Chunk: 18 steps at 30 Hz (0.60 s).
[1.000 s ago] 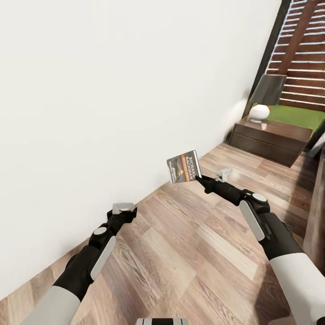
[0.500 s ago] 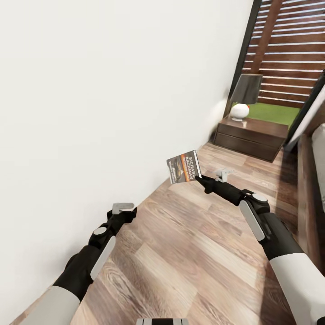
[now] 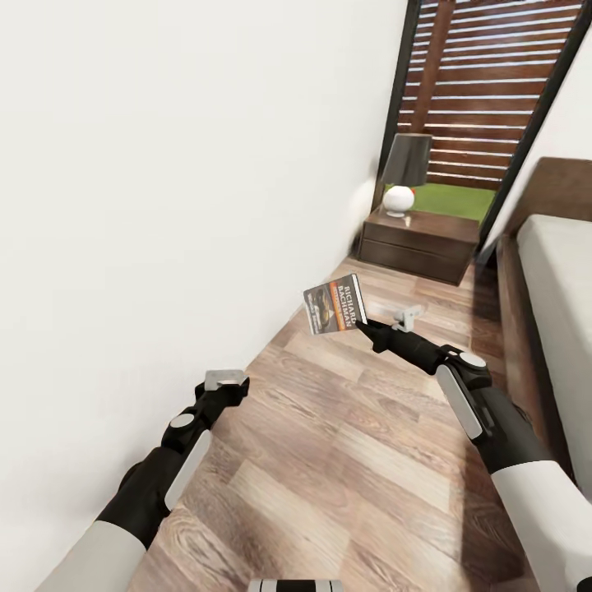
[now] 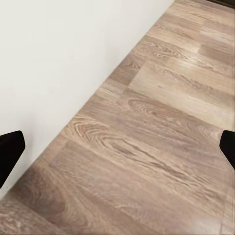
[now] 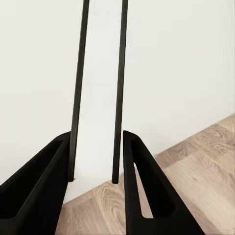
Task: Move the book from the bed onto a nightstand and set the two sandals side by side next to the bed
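Here, my right gripper (image 3: 360,322) clamped on the book (image 3: 335,304) above brown plank floor (image 3: 345,444), my left gripper (image 3: 226,380) spread wide and empty beside the white wall (image 3: 164,181), nightstand (image 3: 419,238) with lamp (image 3: 404,173) ahead, bed (image 3: 559,279) at right.

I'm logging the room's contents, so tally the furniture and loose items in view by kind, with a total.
Book: 1, held in the right gripper
Nightstand: 1
Table lamp: 1
Bed: 1
Total: 4
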### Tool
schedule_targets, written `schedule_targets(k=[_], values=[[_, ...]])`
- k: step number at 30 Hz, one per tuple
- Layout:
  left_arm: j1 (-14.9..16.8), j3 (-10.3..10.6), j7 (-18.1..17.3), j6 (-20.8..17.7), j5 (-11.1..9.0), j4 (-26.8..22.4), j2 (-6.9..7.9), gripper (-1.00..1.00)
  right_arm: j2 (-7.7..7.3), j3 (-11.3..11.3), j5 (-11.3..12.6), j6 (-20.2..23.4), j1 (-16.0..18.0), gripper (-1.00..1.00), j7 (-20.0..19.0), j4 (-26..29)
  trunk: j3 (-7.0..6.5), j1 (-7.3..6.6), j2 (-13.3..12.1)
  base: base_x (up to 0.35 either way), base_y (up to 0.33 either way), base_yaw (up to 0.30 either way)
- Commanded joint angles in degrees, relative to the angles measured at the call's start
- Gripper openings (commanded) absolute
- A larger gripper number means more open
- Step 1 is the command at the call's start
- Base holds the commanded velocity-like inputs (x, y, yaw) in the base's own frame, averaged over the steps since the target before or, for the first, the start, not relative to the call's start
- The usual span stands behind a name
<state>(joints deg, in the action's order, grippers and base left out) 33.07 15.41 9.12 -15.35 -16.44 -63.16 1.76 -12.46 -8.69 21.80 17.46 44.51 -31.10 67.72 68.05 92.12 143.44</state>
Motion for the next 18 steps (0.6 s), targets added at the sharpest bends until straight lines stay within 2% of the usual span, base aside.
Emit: schedule_targets(k=[1,10,18], values=[[0.0,0.2,0.6,-0.2,-0.6,-0.1,0.09,1.0,-0.02,-0.1,0.8,0.5,0.1,-1.0,0.1,0.0,0.05,-0.01,0.0,0.001,0.001,-0.271],[0.0,0.2,0.6,-0.2,-0.6,-0.1,0.09,1.0,-0.02,0.0,0.8,0.5,0.1,-1.0,0.1,0.0,0.05,-0.01,0.0,0.024,0.007,-0.271],[0.0,0.2,0.6,-0.2,-0.5,-0.1,0.09,1.0,-0.02,-0.1,0.8,0.5,0.1,-1.0,0.1,0.0,-0.27,-0.01,0.0,0.253,0.062,-0.252]])
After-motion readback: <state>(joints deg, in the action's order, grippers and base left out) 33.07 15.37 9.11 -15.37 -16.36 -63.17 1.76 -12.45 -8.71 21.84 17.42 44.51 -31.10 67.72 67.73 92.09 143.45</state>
